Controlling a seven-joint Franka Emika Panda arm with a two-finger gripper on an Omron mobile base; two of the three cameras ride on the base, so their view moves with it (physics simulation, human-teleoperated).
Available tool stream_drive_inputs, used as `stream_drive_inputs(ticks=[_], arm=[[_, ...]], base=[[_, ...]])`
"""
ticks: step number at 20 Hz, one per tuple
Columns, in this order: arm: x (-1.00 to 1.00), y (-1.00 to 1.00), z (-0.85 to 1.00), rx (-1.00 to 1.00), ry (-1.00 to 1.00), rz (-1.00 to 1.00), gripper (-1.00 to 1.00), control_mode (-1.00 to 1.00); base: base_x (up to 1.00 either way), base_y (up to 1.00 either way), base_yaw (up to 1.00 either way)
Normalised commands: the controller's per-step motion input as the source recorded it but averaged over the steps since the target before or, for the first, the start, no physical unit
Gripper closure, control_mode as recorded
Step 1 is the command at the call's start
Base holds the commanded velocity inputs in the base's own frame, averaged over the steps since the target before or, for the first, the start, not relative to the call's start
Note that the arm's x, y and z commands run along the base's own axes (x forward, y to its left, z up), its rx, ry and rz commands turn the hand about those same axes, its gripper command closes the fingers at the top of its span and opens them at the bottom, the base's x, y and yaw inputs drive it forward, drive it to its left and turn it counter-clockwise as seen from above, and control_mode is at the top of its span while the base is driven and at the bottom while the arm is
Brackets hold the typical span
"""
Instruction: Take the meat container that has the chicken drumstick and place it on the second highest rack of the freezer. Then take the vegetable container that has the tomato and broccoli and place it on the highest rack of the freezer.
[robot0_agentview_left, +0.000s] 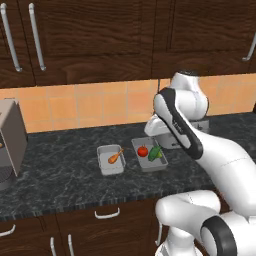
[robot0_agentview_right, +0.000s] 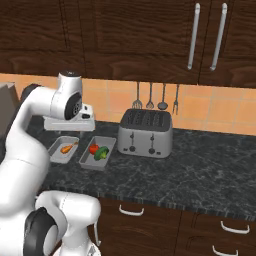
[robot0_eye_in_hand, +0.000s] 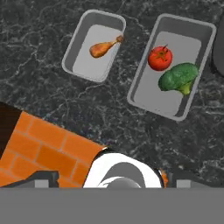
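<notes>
- The counter (robot0_agentview_left: 60, 170) carries both trays side by side, just apart; reaching for one could nudge the other.
- The vegetable tray (robot0_eye_in_hand: 173, 65), holding tomato (robot0_eye_in_hand: 159, 57) and broccoli (robot0_eye_in_hand: 178, 78), is the wrong first pick.
- The meat tray (robot0_eye_in_hand: 93, 46) has thin walls; a shallow pinch may slip.
- The drumstick (robot0_eye_in_hand: 104, 47) lies loose and could roll out.
- The gripper (robot0_agentview_right: 69, 123) hangs above the trays holding nothing; whether its fingers are apart, I cannot tell.

No words, numbers, brand marks or signs could be read anywhere in the three views. The toaster (robot0_agentview_right: 145, 132) carried no legible label on its front, the two trays (robot0_eye_in_hand: 94, 46) (robot0_eye_in_hand: 173, 65) on the table (robot0_eye_in_hand: 109, 113) were unmarked, and the cupboard doors (robot0_agentview_right: 125, 30) above were plain wood with no writing.
</notes>
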Motion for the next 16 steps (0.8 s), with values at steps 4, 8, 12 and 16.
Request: stream_drive_inputs(ticks=[4, 8, 12, 16], arm=[[-0.02, 1.0, -0.99, -0.13, 0.15, 0.58, -1.0, -1.0], [-0.03, 0.9, -0.84, -0.23, 0.03, 0.6, -1.0, -1.0], [0.3, 0.5, -0.31, -0.1, 0.06, 0.51, -1.0, -1.0], [0.51, 0.48, -0.3, -0.08, 0.01, 0.28, -1.0, -1.0]], base=[[0.0, 0.0, 0.0], [0.0, 0.0, 0.0], [0.0, 0.0, 0.0], [0.0, 0.0, 0.0]])
